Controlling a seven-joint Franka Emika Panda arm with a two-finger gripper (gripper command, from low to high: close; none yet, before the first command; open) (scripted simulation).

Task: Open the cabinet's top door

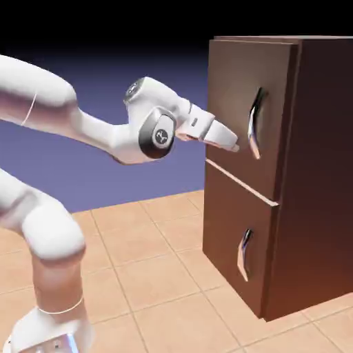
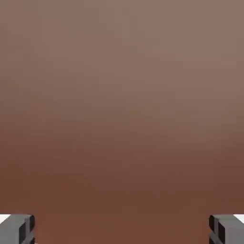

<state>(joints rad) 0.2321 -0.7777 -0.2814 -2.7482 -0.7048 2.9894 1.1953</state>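
Gripper [image 1: 233, 145] wide open, tips just beside top door [image 1: 238, 103] handle [image 1: 255, 124]

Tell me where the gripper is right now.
In the exterior view, the gripper is at the top door, just left of its handle; jaws wide open.

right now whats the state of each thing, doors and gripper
top door: about shut, handle not gripped
lower door: shut, untouched
gripper: open, nothing between the fingertips, right up at the top door beside the handle
cabinet: upright on the floor
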